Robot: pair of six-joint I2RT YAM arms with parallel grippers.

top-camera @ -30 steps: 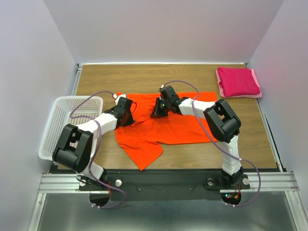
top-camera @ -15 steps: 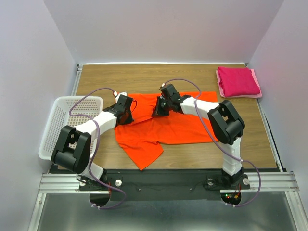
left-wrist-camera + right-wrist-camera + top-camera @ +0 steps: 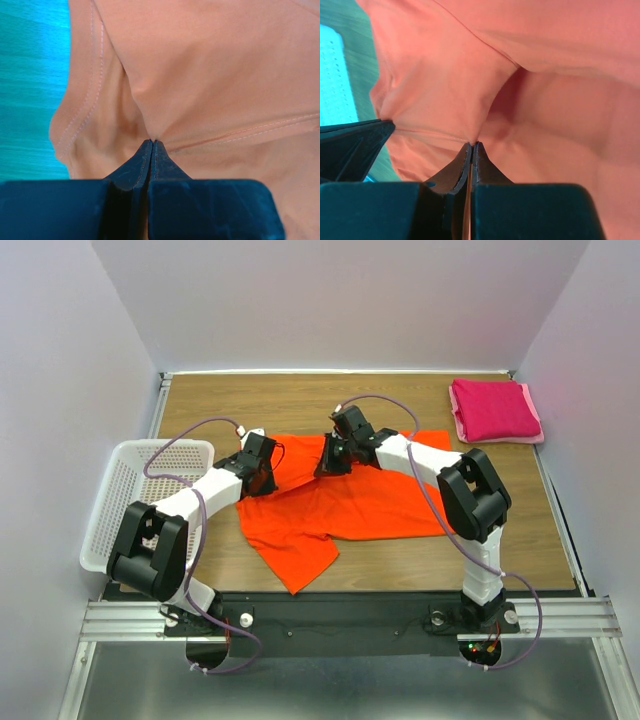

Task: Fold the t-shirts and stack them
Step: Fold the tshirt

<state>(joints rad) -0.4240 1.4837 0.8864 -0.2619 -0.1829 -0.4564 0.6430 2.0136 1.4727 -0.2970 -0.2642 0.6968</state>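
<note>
The orange t-shirt lies spread on the wooden table, one part hanging toward the near edge. My left gripper is shut on a pinch of its left part; the cloth fills the left wrist view with the tips pinching a fold. My right gripper is shut on the orange cloth near the shirt's upper middle, tips closed on a fold. The left gripper's finger shows in the right wrist view. The magenta-pink t-shirt lies folded at the far right corner.
A white lattice basket stands at the table's left edge beside the left arm. Grey walls close in the table on three sides.
Both grippers have moved slightly away from the bases with the orange cloth held, lifting and drawing in the shirt's upper left part. The pink shirt has not moved.
</note>
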